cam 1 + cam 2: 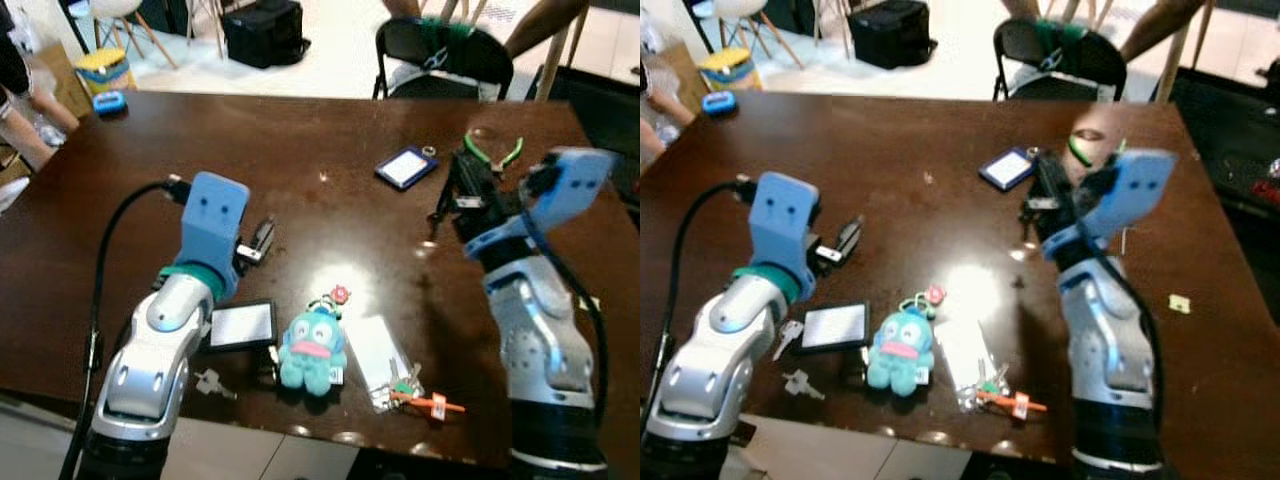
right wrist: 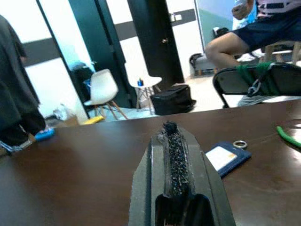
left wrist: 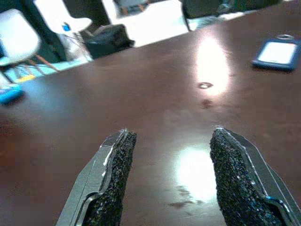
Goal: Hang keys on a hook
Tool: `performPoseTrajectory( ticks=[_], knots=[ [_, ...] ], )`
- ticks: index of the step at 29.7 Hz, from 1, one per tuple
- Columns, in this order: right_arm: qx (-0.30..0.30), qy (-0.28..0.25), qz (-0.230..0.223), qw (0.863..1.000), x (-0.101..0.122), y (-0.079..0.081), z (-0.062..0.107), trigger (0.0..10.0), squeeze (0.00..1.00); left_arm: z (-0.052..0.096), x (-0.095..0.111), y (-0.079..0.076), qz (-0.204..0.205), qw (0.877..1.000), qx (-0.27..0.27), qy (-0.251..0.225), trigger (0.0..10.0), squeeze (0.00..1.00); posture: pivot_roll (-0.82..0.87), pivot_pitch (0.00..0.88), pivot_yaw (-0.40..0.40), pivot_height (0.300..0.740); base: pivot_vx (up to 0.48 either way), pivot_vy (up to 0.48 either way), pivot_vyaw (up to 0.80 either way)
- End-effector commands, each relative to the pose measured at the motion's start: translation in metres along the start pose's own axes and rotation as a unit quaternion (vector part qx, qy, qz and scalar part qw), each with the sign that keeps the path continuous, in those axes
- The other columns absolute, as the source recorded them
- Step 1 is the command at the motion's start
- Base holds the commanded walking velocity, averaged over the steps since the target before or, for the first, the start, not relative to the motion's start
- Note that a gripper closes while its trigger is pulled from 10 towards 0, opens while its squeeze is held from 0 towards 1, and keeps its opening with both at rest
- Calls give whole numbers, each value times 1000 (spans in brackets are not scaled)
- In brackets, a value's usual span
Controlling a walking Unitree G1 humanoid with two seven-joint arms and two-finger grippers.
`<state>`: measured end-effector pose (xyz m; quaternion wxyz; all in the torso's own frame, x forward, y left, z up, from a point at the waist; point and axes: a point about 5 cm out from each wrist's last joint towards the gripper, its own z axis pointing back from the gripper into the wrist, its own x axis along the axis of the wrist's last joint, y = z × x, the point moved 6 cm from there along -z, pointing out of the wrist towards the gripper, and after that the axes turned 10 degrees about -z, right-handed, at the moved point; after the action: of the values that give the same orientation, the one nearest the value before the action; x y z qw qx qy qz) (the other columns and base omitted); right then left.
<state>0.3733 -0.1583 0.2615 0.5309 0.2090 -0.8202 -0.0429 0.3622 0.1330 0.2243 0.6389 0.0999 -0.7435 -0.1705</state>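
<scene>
Two grippers over table (image 1: 300,150): left gripper (image 3: 169,174) spread wide, right gripper (image 2: 171,160) pressed closed, holding keys. Keys (image 1: 405,385) lie near edge, partly under white tag (image 1: 375,345); hook indistinct.

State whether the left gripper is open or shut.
Open: the left gripper shows a wide gap between its two black fingers.

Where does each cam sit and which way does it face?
Head stereo eyes: look down on the brown table; both silver arms show, with the blue plush keychain.
Left wrist: along the open left gripper over the table.
Right wrist: along the shut right gripper.
Shared by all: the blue card holder.
</scene>
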Motion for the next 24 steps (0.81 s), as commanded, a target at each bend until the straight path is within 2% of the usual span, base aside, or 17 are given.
performPoseTrajectory(
  ticks=[1, 8, 18, 24],
  knots=[
    [-2, -10, 19, 1000, -1, 6, 3, 10000, 0, 4, -8, 12, -5, 1000, 29, 9, 10000, 0, -117, 31, 140, 740, -326, 0, 0],
    [-3, 7, 19, 1000, -13, 22, 1, 10000, 0, 2, -10, 21, -4, 999, 43, 14, 10000, 0, -116, 14, 135, 740, -421, 0, 0],
    [-8, 18, 17, 1000, -17, 27, 4, 10000, 0, 2, -11, 22, -2, 999, 47, 19, 10000, 0, -119, 9, 133, 740, -438, 0, 0],
    [-2, 24, 24, 999, -22, 35, 4, 10000, 0, 2, -12, 22, -1, 999, 50, 19, 10000, 0, -116, 1, 129, 740, -437, 0, 0]
  ],
)
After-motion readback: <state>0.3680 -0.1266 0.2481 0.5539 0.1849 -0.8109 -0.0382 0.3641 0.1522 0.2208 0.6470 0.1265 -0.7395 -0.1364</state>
